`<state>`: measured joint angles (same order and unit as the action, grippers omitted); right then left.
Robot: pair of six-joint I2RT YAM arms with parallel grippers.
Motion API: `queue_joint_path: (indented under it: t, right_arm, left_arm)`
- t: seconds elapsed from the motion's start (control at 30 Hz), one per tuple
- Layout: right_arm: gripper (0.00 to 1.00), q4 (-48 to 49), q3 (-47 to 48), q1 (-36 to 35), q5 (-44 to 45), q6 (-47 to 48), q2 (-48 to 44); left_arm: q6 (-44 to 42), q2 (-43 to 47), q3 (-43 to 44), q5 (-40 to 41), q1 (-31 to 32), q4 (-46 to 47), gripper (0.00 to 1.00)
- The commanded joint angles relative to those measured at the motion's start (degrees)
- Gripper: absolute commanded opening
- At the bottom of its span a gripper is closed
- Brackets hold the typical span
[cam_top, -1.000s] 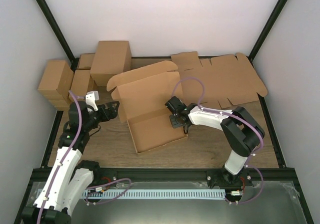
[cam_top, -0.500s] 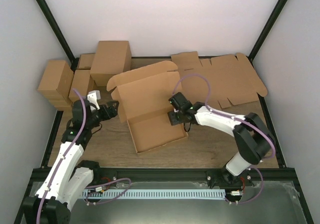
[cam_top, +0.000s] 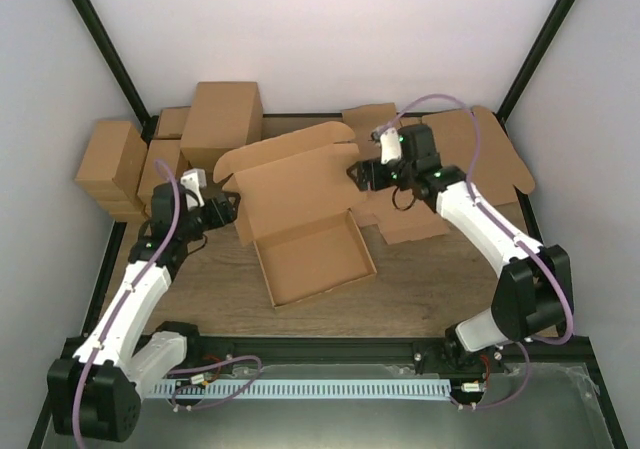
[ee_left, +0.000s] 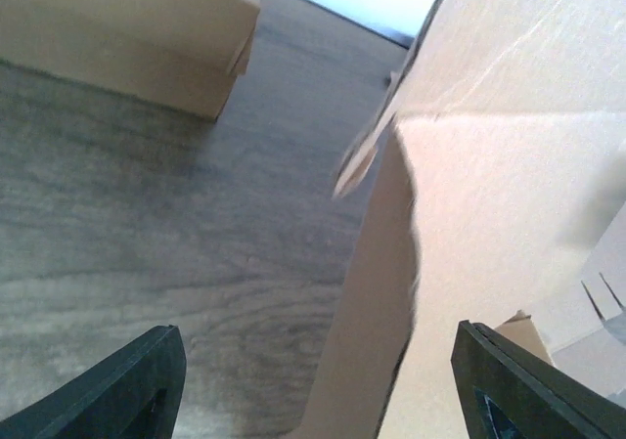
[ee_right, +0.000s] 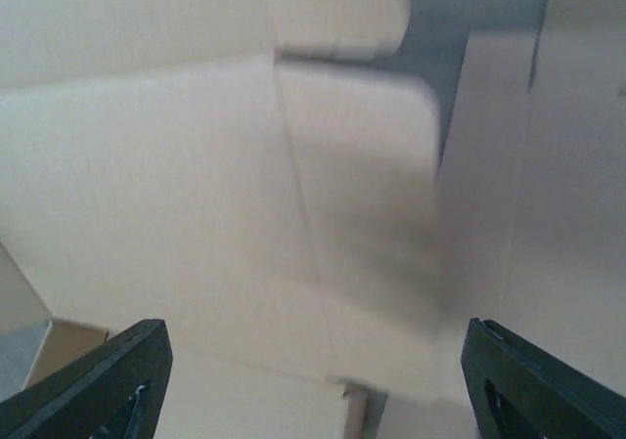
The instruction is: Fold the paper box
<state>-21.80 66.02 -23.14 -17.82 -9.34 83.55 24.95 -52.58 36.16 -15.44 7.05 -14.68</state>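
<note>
moved: right gripper (cam_top: pixel 362 175) has let go at the tray's (cam_top: pixel 312 261) 3 o'clock wall, where it was pinched shut a second ago, and swung up to about 1 o'clock of the tray; left gripper (cam_top: pixel 228 209) has barely shifted.
right gripper: jaws spread wide, holding nothing, just beside the lid's (cam_top: pixel 295 184) 3 o'clock edge; my wrist view gives only blurred cardboard panels ahead.
left gripper: jaws apart, not clamped, at the lid's 9 o'clock edge; that edge stands between the fingers in my wrist view, and I cannot tell whether a finger touches it.
paper box (cam_top: pixel 300 219): mid-table, half folded, tray flat on the table (cam_top: pixel 200 289), lid raised along the tray's 12 o'clock side.
flat sheet (cam_top: pixel 470 159): at the table's 2 o'clock, under the right arm.
cartons (cam_top: pixel 222 119): stacked at 10 o'clock.
</note>
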Motion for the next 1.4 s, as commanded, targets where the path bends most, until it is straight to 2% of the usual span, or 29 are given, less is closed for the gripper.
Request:
queue_joint_path:
  t: [0.0,0.13,0.23,0.37,0.47,0.8,0.87,1.1,1.3,1.37]
  right_arm:
    - [0.89,2.43,6.17,4.26,-8.15,4.08,2.13]
    - [0.94,1.23,12.78,4.8,-5.38,6.65,7.17]
    - [0.94,-1.62,18.78,4.84,-3.83,8.29,11.56]
    - [0.93,-5.44,25.78,4.8,-5.91,10.17,16.28]
    - [0.91,-7.15,28.19,4.84,-7.03,10.95,18.29]
    - [0.87,-9.32,30.26,4.8,-10.93,12.87,22.06]
    - [0.84,-9.49,30.51,4.85,-10.98,12.71,22.55]
    - [0.63,-11.39,31.3,4.77,-12.08,12.4,22.94]
    - [0.46,-13.7,31.26,4.8,-11.74,12.43,21.66]
    - [0.4,-13.71,30.75,4.5,-11.5,12.01,20.57]
  left_arm:
    - [-2.12,-3.56,5.35,1.08,0.38,0.98,0.77]
    - [-3.13,-6.52,8.6,2.26,0.5,-0.34,0.73]
    - [-4.33,-8.14,10.6,3.54,0.51,-2.1,0.72]
    - [-5.66,-10.29,13.43,3.65,0.6,-4.91,0.68]
    - [-6.09,-11.52,15.66,3.1,0.67,-7.1,0.65]
    - [-7.9,-12.09,20.61,1.48,1.3,-14.77,0.62]
    - [-8.19,-12.47,21.03,1.36,1.39,-15.55,0.59]
    - [-8.43,-14.07,21.19,2.45,1.47,-16.83,0.42]
    - [-8.34,-13.94,21.48,3.23,2.13,-17.37,0.32]
    - [-8.27,-13.72,21.8,3.68,2.44,-17.37,0.24]
